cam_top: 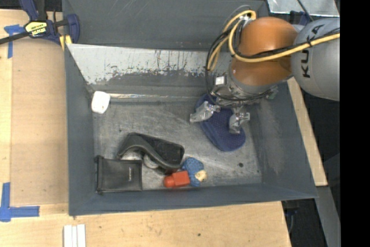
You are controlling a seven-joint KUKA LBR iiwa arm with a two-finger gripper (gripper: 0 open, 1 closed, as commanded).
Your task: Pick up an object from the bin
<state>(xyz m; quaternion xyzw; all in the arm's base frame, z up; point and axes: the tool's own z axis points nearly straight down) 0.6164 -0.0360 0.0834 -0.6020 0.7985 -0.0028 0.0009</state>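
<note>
gripper (221, 117): fingers (202, 115) spread, nothing clamped, straddling dark blue cloth lump (224, 136) on bin (173, 23) floor near right wall. judged best: lower straight, centre on lump's bulk, close firmly; soft fabric may slip.

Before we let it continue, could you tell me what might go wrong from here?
The hand stands open over the blue cloth, which looks soft: it may catch only a fold and lose it. The cloth lies near the bin's right wall, so the arm could brush that wall.
</note>
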